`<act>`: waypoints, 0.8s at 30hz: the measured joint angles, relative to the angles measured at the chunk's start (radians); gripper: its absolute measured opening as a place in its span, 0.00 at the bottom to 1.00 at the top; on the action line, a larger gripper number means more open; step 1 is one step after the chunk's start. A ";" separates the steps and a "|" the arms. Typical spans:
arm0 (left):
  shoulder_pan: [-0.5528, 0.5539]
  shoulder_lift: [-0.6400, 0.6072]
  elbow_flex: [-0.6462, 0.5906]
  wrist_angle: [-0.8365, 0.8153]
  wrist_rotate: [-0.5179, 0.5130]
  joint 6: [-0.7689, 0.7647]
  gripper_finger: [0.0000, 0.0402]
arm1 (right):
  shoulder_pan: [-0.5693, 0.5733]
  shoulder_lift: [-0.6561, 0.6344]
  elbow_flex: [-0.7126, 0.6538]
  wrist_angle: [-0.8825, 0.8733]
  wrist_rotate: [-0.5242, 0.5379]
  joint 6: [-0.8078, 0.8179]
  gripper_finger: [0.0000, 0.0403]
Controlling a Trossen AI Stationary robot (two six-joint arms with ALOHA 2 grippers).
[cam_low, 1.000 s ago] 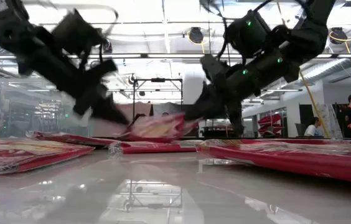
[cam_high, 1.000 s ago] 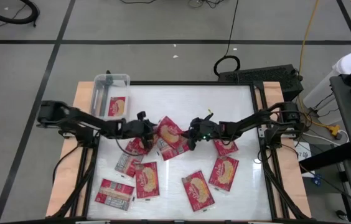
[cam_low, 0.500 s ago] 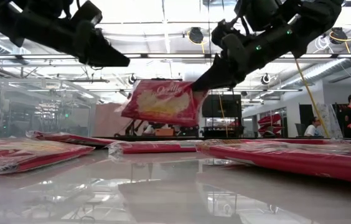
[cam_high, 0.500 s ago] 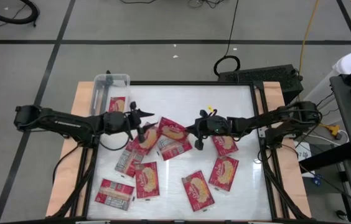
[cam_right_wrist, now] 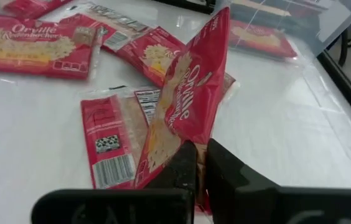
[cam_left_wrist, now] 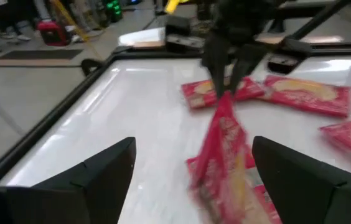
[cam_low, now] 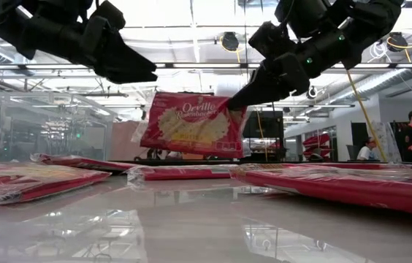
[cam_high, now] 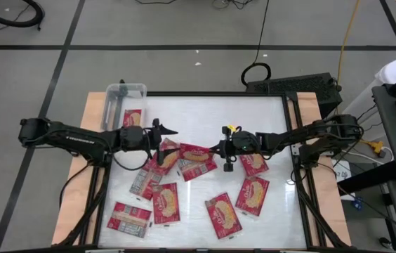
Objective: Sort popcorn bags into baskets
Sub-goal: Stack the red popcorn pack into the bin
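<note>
Several red popcorn bags lie flat on the white table, such as one bag point(cam_high: 166, 204) near the front. My right gripper point(cam_high: 220, 150) is shut on one popcorn bag point(cam_low: 191, 124), lifted above the pile; it also shows in the right wrist view point(cam_right_wrist: 191, 93). My left gripper point(cam_high: 166, 132) is open and empty, level with that bag, just to its left, and its fingers point(cam_left_wrist: 101, 177) stand wide apart facing the bag point(cam_left_wrist: 222, 149). The clear basket point(cam_high: 114, 98) stands at the far left corner with one packet point(cam_high: 133, 119) inside. My right gripper pinches the lifted bag's right-hand edge point(cam_right_wrist: 195, 142) between its two fingers, near the upper right corner point(cam_low: 234, 104). The fingers come from the table's right, slanting down. The bag hangs clear of the table and the other bags, standing on edge and tilted.
Loose bags lie at the front point(cam_high: 224, 216), front left point(cam_high: 129, 219), right of centre point(cam_high: 253, 195) and under the arms point(cam_high: 144, 184). A black frame point(cam_high: 288, 140) runs along the table's edges. Bare white table point(cam_high: 205, 112) lies at the far side.
My right gripper has risen with the bag, lifting it off the pile; the bag now hangs clear and has turned more face-on to the low view. My left gripper has risen away from the pile and drawn back a little toward the table's far left.
</note>
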 joint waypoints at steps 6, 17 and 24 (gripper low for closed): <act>0.000 0.083 0.000 0.078 0.020 0.009 0.71 | 0.000 0.000 0.000 0.002 0.000 -0.042 0.01; 0.009 0.222 0.000 0.157 0.075 0.019 0.50 | 0.011 0.000 0.000 0.034 0.059 -0.093 0.02; 0.042 0.251 0.000 0.179 0.070 0.034 0.20 | 0.011 0.000 0.000 0.037 0.110 -0.115 0.02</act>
